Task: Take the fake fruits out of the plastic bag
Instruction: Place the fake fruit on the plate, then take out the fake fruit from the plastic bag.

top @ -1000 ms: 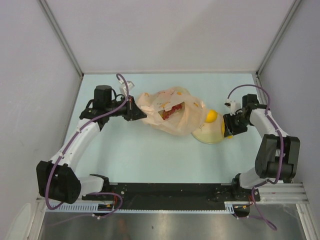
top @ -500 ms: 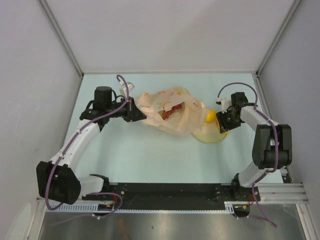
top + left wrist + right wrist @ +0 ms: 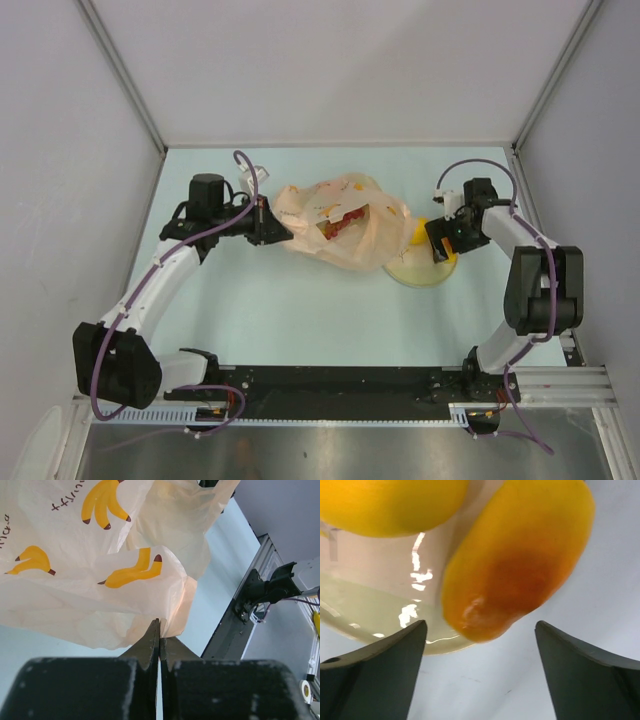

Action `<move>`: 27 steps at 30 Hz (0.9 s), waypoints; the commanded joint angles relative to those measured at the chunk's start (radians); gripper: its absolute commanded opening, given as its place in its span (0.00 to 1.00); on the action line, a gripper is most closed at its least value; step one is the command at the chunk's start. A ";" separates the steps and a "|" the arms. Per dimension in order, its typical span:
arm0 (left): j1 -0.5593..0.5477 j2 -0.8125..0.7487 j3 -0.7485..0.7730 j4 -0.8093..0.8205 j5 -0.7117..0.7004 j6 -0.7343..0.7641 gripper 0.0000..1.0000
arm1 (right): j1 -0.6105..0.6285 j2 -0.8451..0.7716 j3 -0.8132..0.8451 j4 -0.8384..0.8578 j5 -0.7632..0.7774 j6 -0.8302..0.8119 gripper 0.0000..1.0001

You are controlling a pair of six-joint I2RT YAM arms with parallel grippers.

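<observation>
You have bright, even light in the overhead view, and shadows are soft and faint. Ahead of the right gripper [image 3: 480, 630], white glare streaks the plate [image 3: 375, 610], and the orange-yellow fruit [image 3: 515, 565] reads soft, out of focus. Above the left gripper [image 3: 159, 630], light glows through the plastic bag [image 3: 100, 595], and its print is sharp.

The left arm [image 3: 160, 275] and right arm [image 3: 520, 232], both bolted to a long black mounting rail [image 3: 340, 385], are white shell links between chunky black joint housings. A thin purple cable [image 3: 237, 160] loops along each, up from the rail. The left gripper [image 3: 159, 630] and right gripper [image 3: 480, 625] carry dark matt wedge fingers [image 3: 380, 675]
</observation>
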 commanded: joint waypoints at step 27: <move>0.087 -0.201 0.046 -0.287 0.217 0.042 0.00 | 0.711 0.084 0.224 0.539 -0.096 0.278 0.32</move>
